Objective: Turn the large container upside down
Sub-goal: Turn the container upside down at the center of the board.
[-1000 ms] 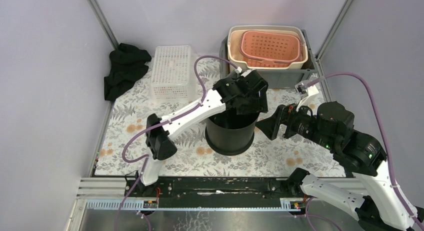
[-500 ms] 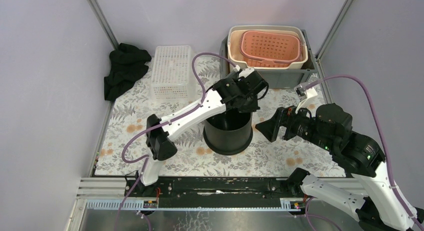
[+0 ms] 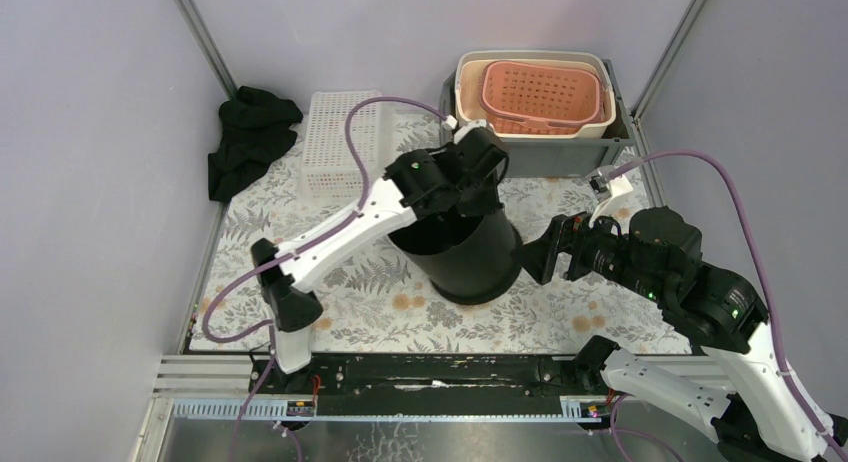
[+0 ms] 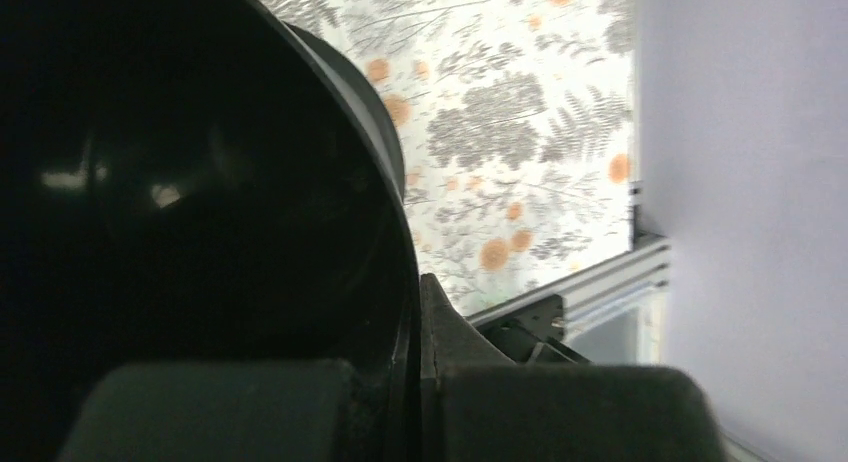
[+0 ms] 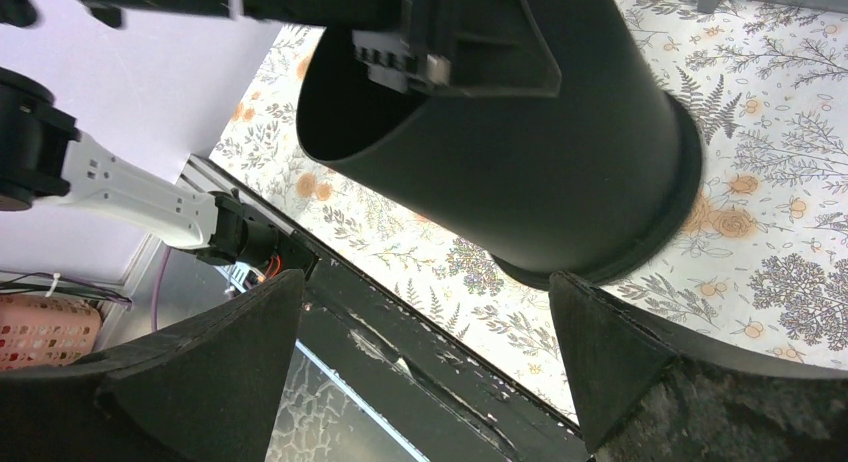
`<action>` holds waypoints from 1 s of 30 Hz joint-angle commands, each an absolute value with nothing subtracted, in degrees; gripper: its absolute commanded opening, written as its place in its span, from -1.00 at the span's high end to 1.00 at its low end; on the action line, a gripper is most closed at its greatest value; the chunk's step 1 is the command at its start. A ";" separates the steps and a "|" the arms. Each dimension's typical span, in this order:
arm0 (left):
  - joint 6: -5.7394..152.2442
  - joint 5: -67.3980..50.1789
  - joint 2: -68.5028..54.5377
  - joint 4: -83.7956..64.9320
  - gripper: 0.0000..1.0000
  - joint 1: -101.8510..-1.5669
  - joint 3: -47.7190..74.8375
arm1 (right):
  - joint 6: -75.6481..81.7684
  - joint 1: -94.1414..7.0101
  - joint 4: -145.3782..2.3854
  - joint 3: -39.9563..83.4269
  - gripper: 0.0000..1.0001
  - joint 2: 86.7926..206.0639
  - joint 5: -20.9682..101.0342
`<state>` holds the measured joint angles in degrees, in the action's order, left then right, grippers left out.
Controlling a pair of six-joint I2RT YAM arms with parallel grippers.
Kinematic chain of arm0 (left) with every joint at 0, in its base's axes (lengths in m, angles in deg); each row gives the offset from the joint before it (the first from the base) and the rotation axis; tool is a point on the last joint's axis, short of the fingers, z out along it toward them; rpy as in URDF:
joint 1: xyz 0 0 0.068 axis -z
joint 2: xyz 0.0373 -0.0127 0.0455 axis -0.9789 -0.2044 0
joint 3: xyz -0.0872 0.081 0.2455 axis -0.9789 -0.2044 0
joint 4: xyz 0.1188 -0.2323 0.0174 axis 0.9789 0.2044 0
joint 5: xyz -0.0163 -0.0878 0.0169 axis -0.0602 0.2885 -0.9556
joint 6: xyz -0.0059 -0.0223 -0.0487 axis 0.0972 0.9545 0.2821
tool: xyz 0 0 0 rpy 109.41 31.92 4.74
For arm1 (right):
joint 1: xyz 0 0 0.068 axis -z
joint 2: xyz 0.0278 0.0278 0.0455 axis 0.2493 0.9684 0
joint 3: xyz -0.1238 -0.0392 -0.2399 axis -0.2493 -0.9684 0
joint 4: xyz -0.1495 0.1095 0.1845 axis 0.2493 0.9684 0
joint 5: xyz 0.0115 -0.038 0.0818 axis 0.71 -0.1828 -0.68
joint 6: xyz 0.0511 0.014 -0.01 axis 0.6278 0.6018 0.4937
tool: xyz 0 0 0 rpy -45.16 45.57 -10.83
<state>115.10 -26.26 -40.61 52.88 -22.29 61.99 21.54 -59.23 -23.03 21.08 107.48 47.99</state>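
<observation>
The large container (image 3: 470, 257) is a black bucket at the middle of the floral mat, tilted with its mouth leaning back and to the left and its base edge still on the mat. My left gripper (image 3: 468, 178) is shut on the bucket's rim at the far side, one finger inside and one outside. In the left wrist view the dark inside of the container (image 4: 200, 182) fills the left half, and the left gripper (image 4: 418, 287) pinches the rim wall. My right gripper (image 3: 530, 254) stands open just right of the bucket without touching it. In the right wrist view the container (image 5: 560, 152) lies beyond the open right gripper (image 5: 422, 282).
A white lattice basket (image 3: 340, 142) lies upside down at the back left, with a black cloth (image 3: 250, 137) beside it. A grey crate (image 3: 590, 147) at the back right holds a beige tub (image 3: 470, 102) and a pink basket (image 3: 545, 97). Walls close both sides.
My left gripper has shut on the container's rim and pulled it left, tipping the bucket from upright to tilted. The left arm's elbow swung left. The right gripper has stayed put.
</observation>
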 commanded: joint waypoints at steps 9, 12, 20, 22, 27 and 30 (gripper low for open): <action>123.42 -13.02 -21.46 14.05 1.00 -28.03 35.82 | 20.14 -59.44 -25.15 23.81 -0.99 108.99 47.56; 127.68 -10.27 -14.72 0.96 1.00 -30.33 21.53 | 20.06 -59.44 -25.11 24.20 -0.99 109.63 47.62; 130.46 -8.29 -2.64 -13.83 1.00 -35.20 0.40 | 20.40 -59.44 -26.15 23.01 -0.99 110.99 46.77; 130.07 -7.33 -0.30 -15.55 1.00 -36.62 -3.03 | 20.58 -59.44 -26.61 22.40 -0.99 111.33 46.34; 130.58 -3.42 4.20 -21.32 1.00 -40.63 -12.27 | 21.29 -59.39 -27.91 21.06 -0.99 112.51 44.93; 131.07 -0.80 5.78 -25.73 1.00 -42.33 -17.44 | 21.64 -59.44 -28.40 20.57 -1.00 113.36 44.26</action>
